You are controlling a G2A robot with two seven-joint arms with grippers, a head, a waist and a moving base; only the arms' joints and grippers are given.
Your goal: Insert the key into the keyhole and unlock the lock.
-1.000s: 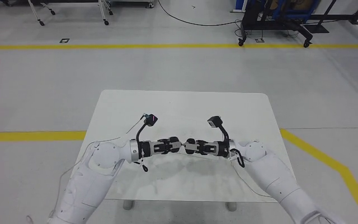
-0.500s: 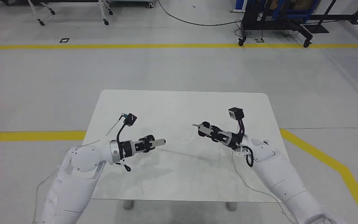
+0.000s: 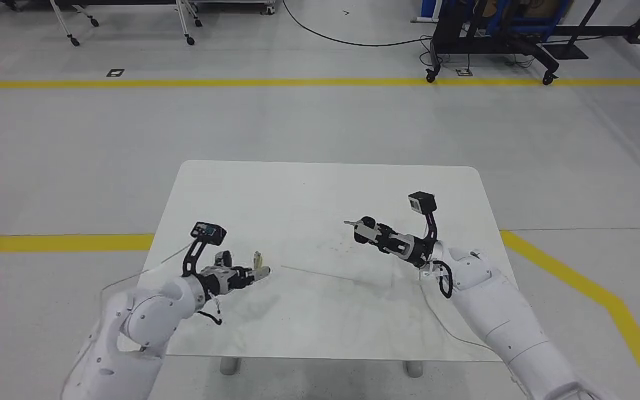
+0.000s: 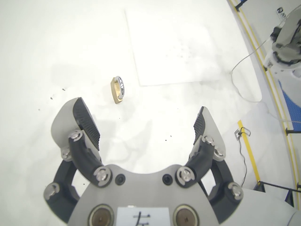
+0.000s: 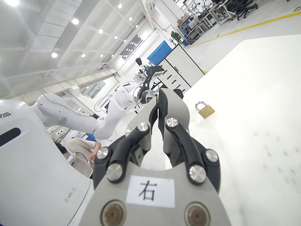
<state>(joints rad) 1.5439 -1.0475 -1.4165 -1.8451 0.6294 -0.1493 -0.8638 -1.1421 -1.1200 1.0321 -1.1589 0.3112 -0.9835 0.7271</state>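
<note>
You've got the left gripper (image 4: 141, 109) low over the near left part of the table (image 3: 330, 190). Its fingers are spread wide with nothing between them. A second ago both grippers met tip to tip at the near middle of the table. Half a second ago this one was still further in, with a pale thing at its tip. Since then the left arm has pulled back toward the body and out to its own side.

The lock (image 4: 118, 92) is on the table just past the left fingertips, nearer one finger than the other and touching neither. It has a brass body and a silver shackle, and the shackle looks closed in the right wrist view. A pale rectangular patch (image 4: 169, 48) on the tabletop lies just beside it, on the far side.

Farther out on the right, the right gripper (image 5: 161, 95) is held above the table with its fingers pressed together, in the same spot as half a second ago. A thin sliver (image 3: 347, 223) sticks out past its tip in the top view, too small to name. The lock is well apart from this gripper, across the middle of the table.
</note>
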